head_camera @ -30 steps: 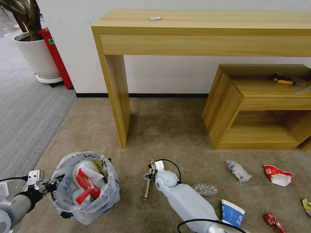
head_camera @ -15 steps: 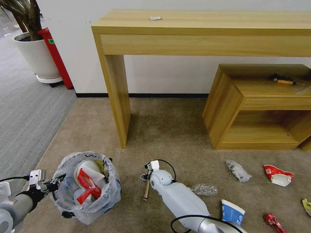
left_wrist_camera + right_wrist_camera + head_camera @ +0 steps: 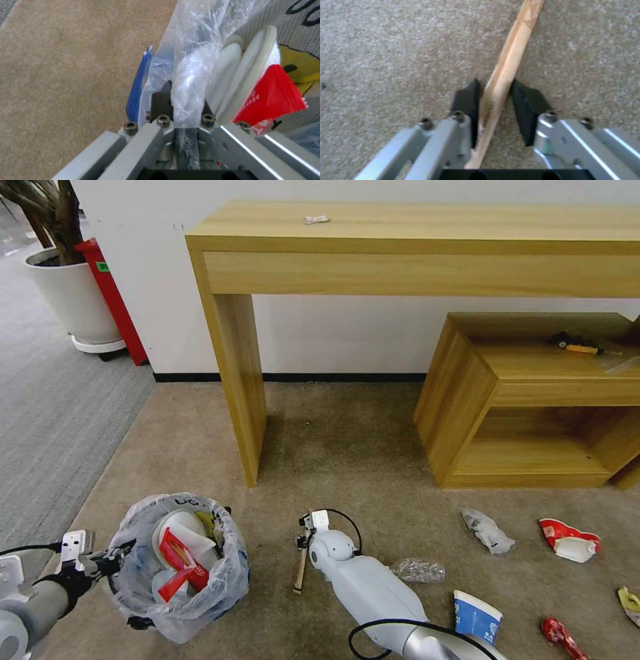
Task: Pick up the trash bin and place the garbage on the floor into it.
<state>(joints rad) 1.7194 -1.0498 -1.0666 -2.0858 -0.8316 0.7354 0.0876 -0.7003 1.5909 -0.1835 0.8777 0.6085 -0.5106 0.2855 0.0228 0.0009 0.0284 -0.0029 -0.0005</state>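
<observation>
The left gripper [image 3: 115, 563] sits at the lower left of the head frame, clenched on the rim of the bin [image 3: 179, 567]. In the left wrist view its black fingers [image 3: 162, 101] pinch a fold of the crinkled bag [image 3: 193, 72] with the blue bin wall [image 3: 138, 85] just beside them. The bin stands low and left of centre on the beige floor [image 3: 347, 447], already holding a white slipper [image 3: 181, 528] and a red wrapper [image 3: 179, 565] (the wrapper leans against the slipper's sole).

The right gripper [image 3: 301, 543] is at the lower middle of the frame, down at the carpet over a thin wooden stick [image 3: 300, 573] in a paper sleeve. In the right wrist view the stick [image 3: 501, 75] runs between the two black fingers [image 3: 466, 100]; the fingers are spread a little wider than the stick, one close against it, the other standing just apart, so it is not yet clamped.

Litter lies across the lower right: a clear bottle [image 3: 419, 570] just beside the right arm, a paper cup [image 3: 476, 615] below it, a crumpled plastic bag, a red and white scrap [image 3: 569, 540], a crushed can [image 3: 561, 637] and a yellow wrapper [image 3: 629, 603] at the right edge
</observation>
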